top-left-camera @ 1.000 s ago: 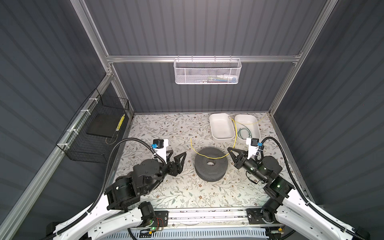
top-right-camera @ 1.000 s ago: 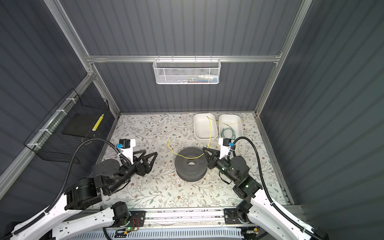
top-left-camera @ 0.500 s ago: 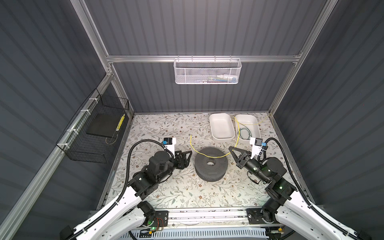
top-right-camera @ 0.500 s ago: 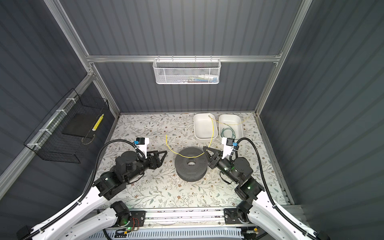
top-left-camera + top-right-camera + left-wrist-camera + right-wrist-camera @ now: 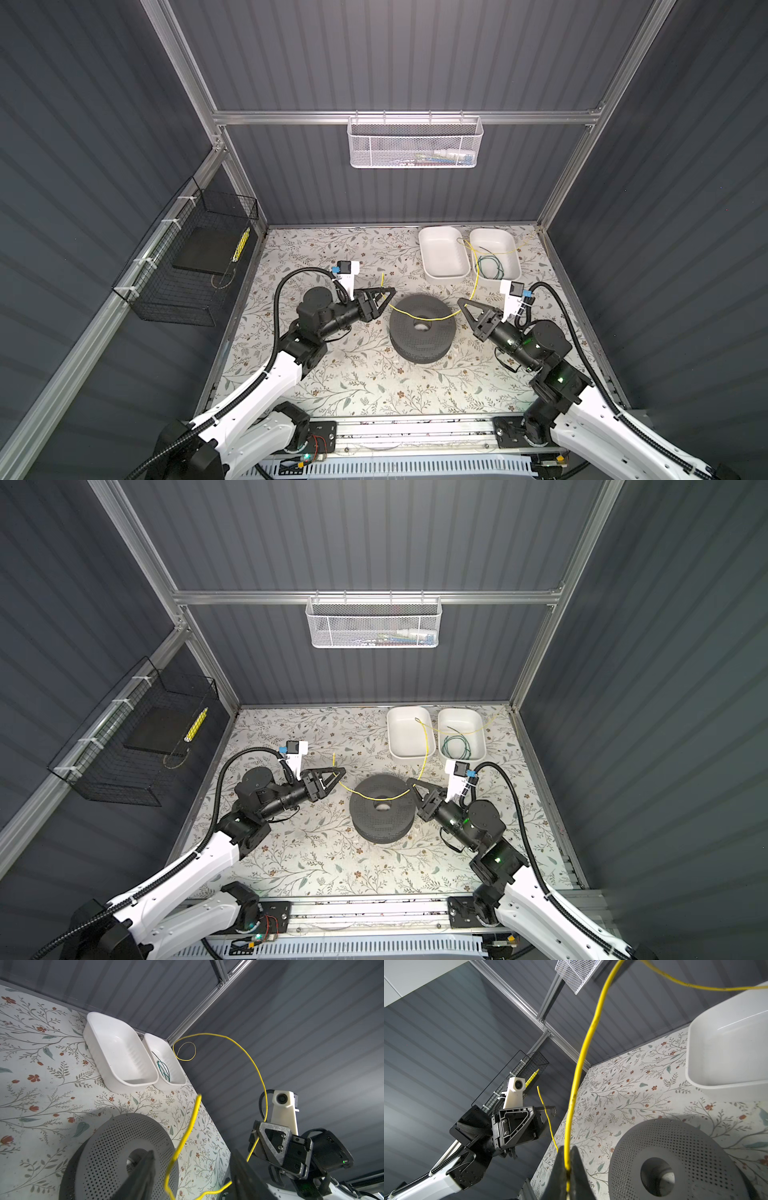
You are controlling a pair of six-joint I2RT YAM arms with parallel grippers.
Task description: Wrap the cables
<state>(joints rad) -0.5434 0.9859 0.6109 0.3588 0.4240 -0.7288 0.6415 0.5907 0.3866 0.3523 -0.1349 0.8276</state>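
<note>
Over the dark perforated spool (image 5: 422,345) at worktop (image 5: 353,374) ctr, yellow wire (image 5: 420,319) sags betw. both claws: R claw (image 5: 461,301) pinches it, L claw (image 5: 388,295) stands spread w/ wire running betw. its fingers.
</note>
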